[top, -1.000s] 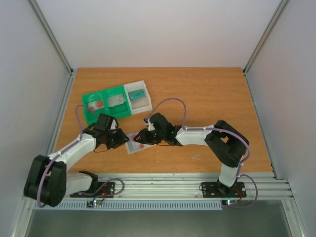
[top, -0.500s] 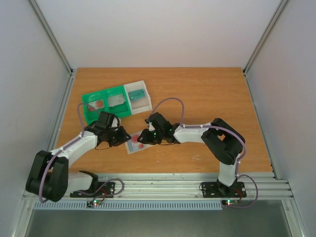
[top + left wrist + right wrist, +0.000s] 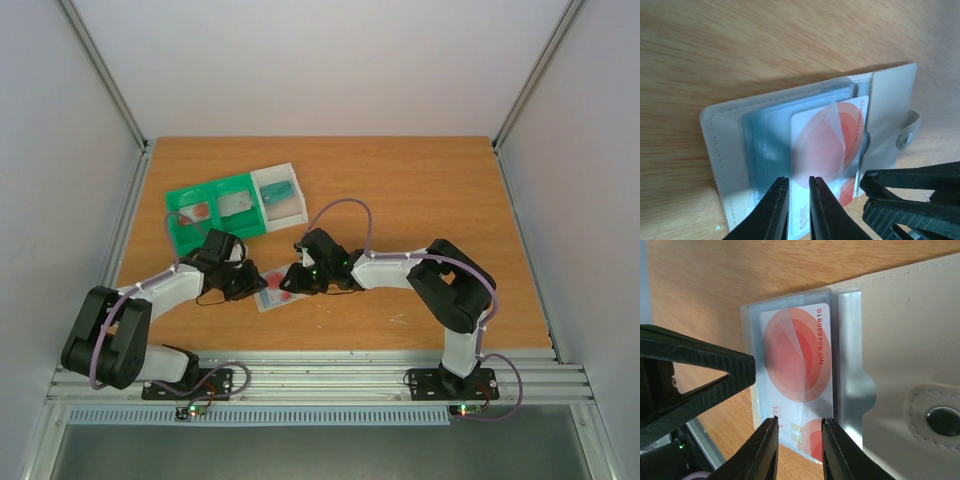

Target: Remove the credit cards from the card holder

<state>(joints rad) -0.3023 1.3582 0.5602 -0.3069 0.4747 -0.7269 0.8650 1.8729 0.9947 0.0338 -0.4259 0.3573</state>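
The pale card holder [image 3: 272, 300] lies open on the table between both grippers. A white credit card with red print [image 3: 832, 142] sits in its clear inner pocket, one end sticking out. In the left wrist view my left gripper [image 3: 797, 182] hovers at that end, its jaws a narrow gap apart with the card showing between them. My right gripper [image 3: 799, 422] stands open from the opposite side, fingertips over the same card [image 3: 800, 355] beside the holder's flap [image 3: 910, 315]. Neither gripper visibly holds anything. The two grippers [image 3: 252, 284] [image 3: 287, 279] nearly meet over the holder.
A green-and-white three-compartment tray [image 3: 262, 199] stands behind the left arm. It holds a red card [image 3: 197, 211], a grey card [image 3: 236, 205] and a teal card [image 3: 281, 188]. The holder's white tab [image 3: 907, 132] points toward the right gripper's black finger [image 3: 910, 192].
My left gripper has stayed over the holder's edge and its jaws have narrowed. The right gripper closed a little, then held still.
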